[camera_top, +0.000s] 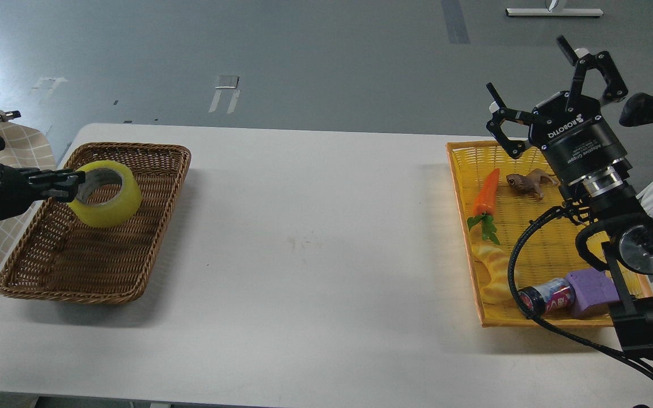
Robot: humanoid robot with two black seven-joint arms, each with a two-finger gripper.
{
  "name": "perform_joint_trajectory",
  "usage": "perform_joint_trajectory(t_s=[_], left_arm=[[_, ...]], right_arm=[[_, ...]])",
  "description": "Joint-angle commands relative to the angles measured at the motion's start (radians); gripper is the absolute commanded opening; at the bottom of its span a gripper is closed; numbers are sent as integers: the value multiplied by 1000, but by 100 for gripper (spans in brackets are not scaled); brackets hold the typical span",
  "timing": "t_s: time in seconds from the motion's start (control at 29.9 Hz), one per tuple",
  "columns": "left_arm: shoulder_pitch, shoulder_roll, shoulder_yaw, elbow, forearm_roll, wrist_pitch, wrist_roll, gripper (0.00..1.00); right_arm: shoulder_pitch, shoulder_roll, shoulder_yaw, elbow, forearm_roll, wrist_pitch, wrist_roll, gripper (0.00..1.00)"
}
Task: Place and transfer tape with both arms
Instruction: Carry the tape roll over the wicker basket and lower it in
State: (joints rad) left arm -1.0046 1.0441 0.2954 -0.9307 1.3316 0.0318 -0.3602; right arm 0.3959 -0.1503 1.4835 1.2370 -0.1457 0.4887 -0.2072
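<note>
Right pincer marked "ROBOTIQ", fingers spread, empty; left pincer grips tape over wicker basket.

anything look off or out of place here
Nothing spilled or damaged. The tape is tilted, held by the left gripper over the wicker basket rather than lying flat. In the yellow tray, a small can lies on its side. The right gripper is raised, open and empty.
</note>
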Motion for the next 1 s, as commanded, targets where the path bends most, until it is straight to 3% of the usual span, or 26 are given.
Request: perform_joint_trajectory(t_s=[0.0,0.3,0.94,0.97], left_arm=[[17,-6,-1,4,-9,10,0,0],[81,-33,-1,21,-37,40,0,0],[96,-58,-1,61,-37,62,3,0],[96,-58,-1,61,-37,62,3,6]], right_arm=[[0,0,-2,1,0,0,0,100],[-6,0,0,1,0,0,0,100],[-9,0,1,2,0,0,0,100],[-11,0,1,2,0,0,0,100]])
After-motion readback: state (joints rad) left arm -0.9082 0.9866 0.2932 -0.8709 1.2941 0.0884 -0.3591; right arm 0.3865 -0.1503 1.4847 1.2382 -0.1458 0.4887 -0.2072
